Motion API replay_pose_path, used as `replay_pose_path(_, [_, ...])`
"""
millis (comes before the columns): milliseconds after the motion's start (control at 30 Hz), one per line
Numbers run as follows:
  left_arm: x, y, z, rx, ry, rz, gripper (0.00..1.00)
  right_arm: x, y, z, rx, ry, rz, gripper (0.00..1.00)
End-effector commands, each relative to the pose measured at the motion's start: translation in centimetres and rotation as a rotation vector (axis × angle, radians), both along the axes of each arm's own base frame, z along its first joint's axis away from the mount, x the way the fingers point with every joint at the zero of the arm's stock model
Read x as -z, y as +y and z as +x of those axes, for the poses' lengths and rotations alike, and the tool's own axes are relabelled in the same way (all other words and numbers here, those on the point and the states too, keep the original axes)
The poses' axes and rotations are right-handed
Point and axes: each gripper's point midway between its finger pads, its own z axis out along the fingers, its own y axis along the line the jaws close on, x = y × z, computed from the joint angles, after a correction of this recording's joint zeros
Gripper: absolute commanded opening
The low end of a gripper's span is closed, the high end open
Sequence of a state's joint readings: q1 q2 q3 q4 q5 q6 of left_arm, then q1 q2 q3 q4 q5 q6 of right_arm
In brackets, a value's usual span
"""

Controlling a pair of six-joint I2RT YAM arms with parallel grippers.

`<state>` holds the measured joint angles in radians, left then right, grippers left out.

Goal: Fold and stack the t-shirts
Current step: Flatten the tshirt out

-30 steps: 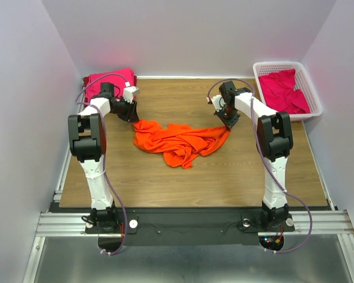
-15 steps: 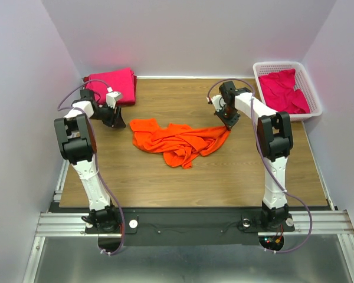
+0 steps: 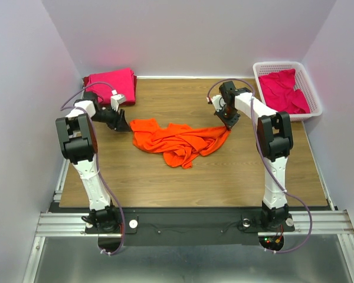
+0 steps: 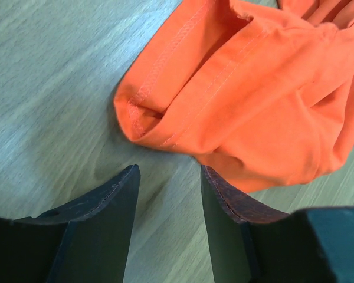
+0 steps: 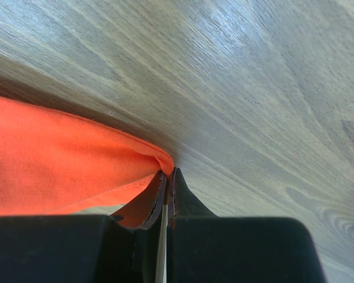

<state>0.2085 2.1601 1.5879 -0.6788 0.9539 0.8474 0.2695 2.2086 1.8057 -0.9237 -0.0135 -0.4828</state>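
Orange t-shirt (image 3: pixel 177 141) lies crumpled mid-table, spread btwn my two arms, w/ folds bunched toward the near side. My right gripper (image 5: pixel 167 177) is clamped tight on the shirt's right corner. Its jaws are pressed together w/ just a thin bit of hem pinched btwn them. In the wrist view the cloth runs off to the left, low over the wood table (image 3: pixel 224 177). My left gripper (image 4: pixel 168 177) is parted at a moderate gap and has hold of nothing; only bare wood shows btwn its two dark fingers (image 4: pixel 106 206). It sits low at the shirt's left end, tips aimed at a rolled, stitched hem just ahead of them. The right-hand finger is just beside the cloth, can't tell if it's touching. A folded magenta-pink pile (image 3: pixel 111 79) sits at the far left corner of the table, behind my left arm and well apart from the orange one; can't tell how many shirts are in it. More magenta-pink cloth (image 3: pixel 283 88) lies loose in the white lattice basket (image 3: pixel 278 63) at the far right corner, beyond my right arm.
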Motion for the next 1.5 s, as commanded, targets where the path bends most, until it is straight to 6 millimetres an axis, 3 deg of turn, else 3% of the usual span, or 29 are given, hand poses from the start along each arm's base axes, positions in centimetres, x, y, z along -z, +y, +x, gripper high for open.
replay_pose_path(0, [-2.3, -1.3, 1.0, 0.019, -0.043, -0.045, 0.56, -1.1, 0.3, 1.3, -0.013, -0.055, 0.003, 0.00])
replay_pose_path(100, [-2.4, -2.3, 1.3, 0.025, -0.050, -0.035, 0.50, -1.0, 0.3, 1.3, -0.013, -0.052, 0.002, 0.01])
replay_pose_path(233, [-2.1, -3.4, 1.7, 0.025, -0.055, -0.002, 0.32, -0.9, 0.3, 1.4, -0.012, -0.054, 0.001, 0.01])
replay_pose_path(467, [-1.9, -7.5, 1.6, 0.090, -0.062, 0.017, 0.01, -0.9, 0.3, 1.4, -0.012, -0.052, 0.002, 0.01])
replay_pose_path(500, [-1.7, -8.5, 1.4, 0.093, -0.058, 0.015, 0.00, -0.9, 0.4, 1.4, -0.013, -0.052, 0.001, 0.01])
replay_pose_path(533, [-1.6, -8.2, 1.5, 0.080, -0.064, 0.037, 0.00, -0.9, 0.3, 1.4, -0.013, -0.053, 0.002, 0.01])
replay_pose_path(567, [-1.4, -9.4, 1.1, 0.102, -0.066, 0.048, 0.00, -0.9, 0.3, 1.4, -0.013, -0.053, 0.002, 0.01])
replay_pose_path(700, [0.8, -10.8, 0.6, 0.078, -0.054, 0.128, 0.00, -0.8, 0.4, 1.5, -0.013, -0.052, 0.002, 0.01])
replay_pose_path(767, [2.1, -11.0, 0.3, 0.054, -0.021, 0.174, 0.08, -0.9, 0.4, 1.5, -0.014, -0.055, 0.001, 0.01])
replay_pose_path(900, [2.5, -10.1, 0.3, 0.025, -0.020, 0.230, 0.33, -1.0, 0.4, 1.6, -0.018, -0.057, 0.002, 0.01])
replay_pose_path(1033, [-0.4, -9.9, 0.6, 0.038, -0.073, 0.208, 0.46, -0.9, 0.4, 1.7, -0.016, -0.056, 0.002, 0.01])
replay_pose_path(1200, [-5.1, -9.0, 2.4, 0.045, -0.167, 0.173, 0.47, -1.0, 0.5, 2.0, -0.014, -0.064, 0.003, 0.01])
replay_pose_path(1300, [-7.0, -8.6, 2.7, 0.056, -0.195, 0.162, 0.46, -1.0, 0.5, 2.1, -0.015, -0.065, 0.005, 0.01])
replay_pose_path(1467, [-8.2, -7.4, 4.2, 0.041, -0.211, 0.128, 0.45, -0.9, 0.5, 2.0, -0.016, -0.063, 0.003, 0.01])
